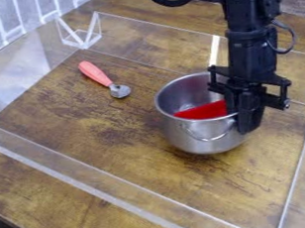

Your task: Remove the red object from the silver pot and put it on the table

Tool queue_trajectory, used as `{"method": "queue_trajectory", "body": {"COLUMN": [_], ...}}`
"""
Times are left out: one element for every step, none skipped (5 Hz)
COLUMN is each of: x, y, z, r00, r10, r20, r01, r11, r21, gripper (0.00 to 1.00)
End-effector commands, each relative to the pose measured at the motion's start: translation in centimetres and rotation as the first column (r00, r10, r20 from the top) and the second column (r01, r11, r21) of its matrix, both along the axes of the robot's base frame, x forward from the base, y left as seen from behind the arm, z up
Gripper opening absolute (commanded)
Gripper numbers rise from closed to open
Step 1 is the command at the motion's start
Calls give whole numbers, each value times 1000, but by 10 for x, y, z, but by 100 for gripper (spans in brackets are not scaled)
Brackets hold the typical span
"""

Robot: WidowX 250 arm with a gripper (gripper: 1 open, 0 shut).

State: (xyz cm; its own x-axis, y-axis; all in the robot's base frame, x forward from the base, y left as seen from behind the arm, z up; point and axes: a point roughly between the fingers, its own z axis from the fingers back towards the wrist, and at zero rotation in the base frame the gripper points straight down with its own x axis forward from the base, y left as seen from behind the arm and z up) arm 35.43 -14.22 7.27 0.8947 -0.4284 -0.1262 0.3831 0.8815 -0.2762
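Observation:
The silver pot [194, 133] stands on the table [77, 122] at the right of centre. Inside it lies the red object [199, 111], flat and bright red, partly covered by the arm. My black gripper [250, 120] hangs straight down over the pot's right rim, its fingers astride the rim, one inside the pot and one outside. The jaws are shut on the pot's rim, not on the red object.
A metal spoon with a salmon handle [101, 77] lies on the wood left of the pot. Low clear acrylic walls [25, 56] edge the tabletop. A small clear stand [79, 30] sits at the back left.

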Motion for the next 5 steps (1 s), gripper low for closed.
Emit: {"method": "queue_trajectory", "body": {"x": [3,2,-1,-4,-6], "y": [0,0,4,8,12], "z": [9,12,22,32,42], "r00": [999,999,998,997,997], "r10": [-36,-44,-51,-57,-63], "r20": [26,24,34,44,54], "r01": [37,45,52,59,64], "r11": [999,998,998,998,997], "r21": [-36,-40,-37,-35,-31], "gripper": [0,0,0,0,0]}}
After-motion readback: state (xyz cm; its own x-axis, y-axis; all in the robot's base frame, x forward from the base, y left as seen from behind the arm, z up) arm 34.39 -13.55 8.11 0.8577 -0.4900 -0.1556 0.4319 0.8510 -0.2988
